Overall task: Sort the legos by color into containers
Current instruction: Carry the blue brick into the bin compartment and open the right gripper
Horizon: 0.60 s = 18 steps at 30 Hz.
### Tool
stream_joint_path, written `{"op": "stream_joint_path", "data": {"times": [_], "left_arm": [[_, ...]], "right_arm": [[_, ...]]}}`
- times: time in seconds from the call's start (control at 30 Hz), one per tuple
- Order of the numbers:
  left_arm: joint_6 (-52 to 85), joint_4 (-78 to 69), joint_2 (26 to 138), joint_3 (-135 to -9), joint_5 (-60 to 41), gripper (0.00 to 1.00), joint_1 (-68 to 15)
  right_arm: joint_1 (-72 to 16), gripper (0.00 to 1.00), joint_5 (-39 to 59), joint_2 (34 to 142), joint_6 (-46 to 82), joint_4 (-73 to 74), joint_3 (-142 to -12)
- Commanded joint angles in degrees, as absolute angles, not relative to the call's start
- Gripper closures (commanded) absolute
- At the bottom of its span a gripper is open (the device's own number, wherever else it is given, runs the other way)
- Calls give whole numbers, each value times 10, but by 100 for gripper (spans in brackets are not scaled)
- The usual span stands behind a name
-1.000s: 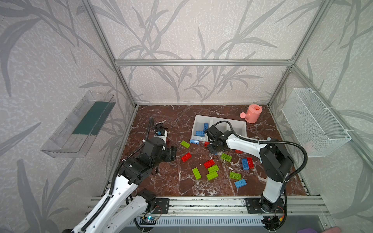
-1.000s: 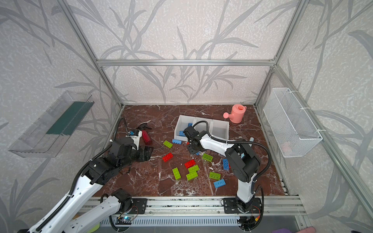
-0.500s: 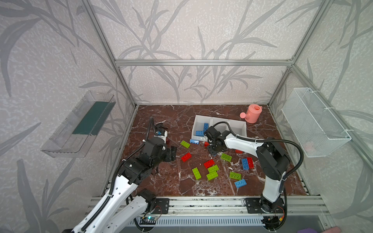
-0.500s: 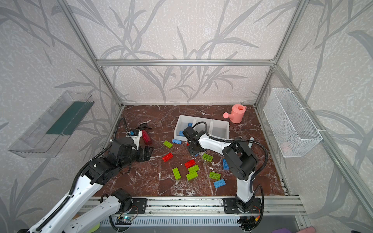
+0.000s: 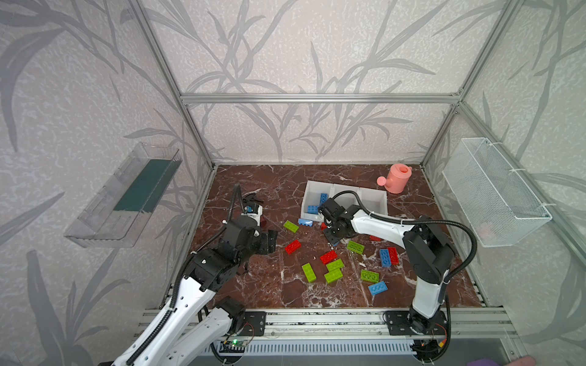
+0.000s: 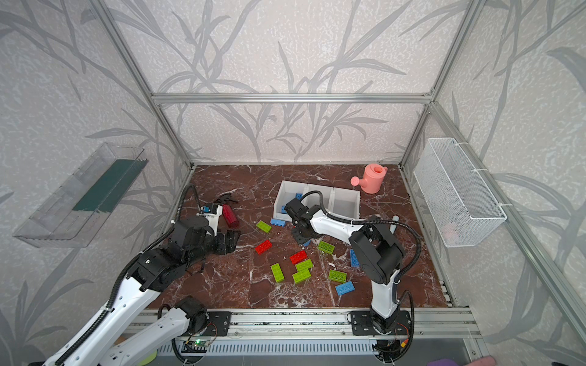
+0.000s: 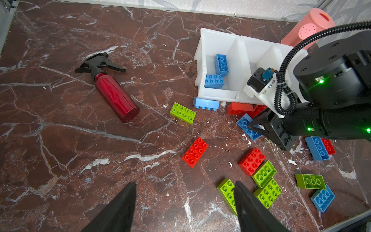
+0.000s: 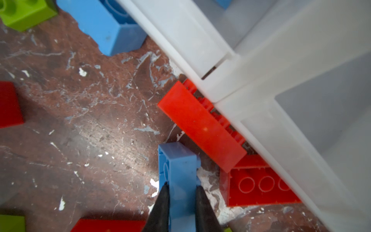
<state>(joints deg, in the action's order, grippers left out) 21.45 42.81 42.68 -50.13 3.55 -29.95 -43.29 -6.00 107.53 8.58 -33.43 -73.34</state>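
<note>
Just in front of the bins (image 7: 218, 38), your right jaws have pinched shut on a blue brick (image 8: 180, 172) standing on edge beside two red bricks (image 8: 200, 124) that lie against the bins' lip. The grasp looks made, and the lift to the bin holding two blue bricks (image 7: 221, 64) should come next, while your left jaws hang wide and empty over the bench (image 7: 80, 140). You cannot tell whether the held brick is clear of the bench. The right arm (image 5: 380, 223) covers part of the middle bin (image 5: 345, 187), and the brick's near end is cut off behind the jaws.
</note>
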Motion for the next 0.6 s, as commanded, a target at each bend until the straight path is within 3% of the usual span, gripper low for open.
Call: {"op": "stream_joint_path", "data": {"times": [0.0,0.23,0.57], "left_arm": [[210,427,420,-495,43,23,-300],[213,425,409,-492,42,23,-300],[212,431,393,-489,47,23,-300]], "right_arm": [[-438,88,-62,1028,95,-360,-748],[-438,88,-45,981,88,-387,-788],[-423,88,-54,1016,67,-362,-892]]}}
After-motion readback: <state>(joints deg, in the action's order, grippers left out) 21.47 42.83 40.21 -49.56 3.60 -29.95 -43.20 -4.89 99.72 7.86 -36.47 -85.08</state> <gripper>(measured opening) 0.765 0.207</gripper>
